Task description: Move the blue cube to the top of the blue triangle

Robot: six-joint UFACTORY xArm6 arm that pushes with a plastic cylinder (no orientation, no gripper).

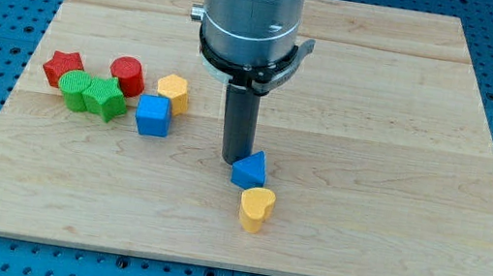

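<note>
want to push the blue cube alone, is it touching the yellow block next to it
Cannot tell: in the camera view the blue cube and the yellow block overlap, with no gap visible between them.

My tip sits just beside the blue triangle — the blue cube lies well apart, toward the view's left.

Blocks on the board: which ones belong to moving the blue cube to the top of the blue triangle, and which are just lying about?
Part of the job:
- blue cube, in the left cluster
- blue triangle, mid-board
- my tip, just left of the triangle

Lying about:
- red star
- red cylinder
- green cylinder
- green star
- yellow hexagon
- yellow heart, just below the triangle
</note>
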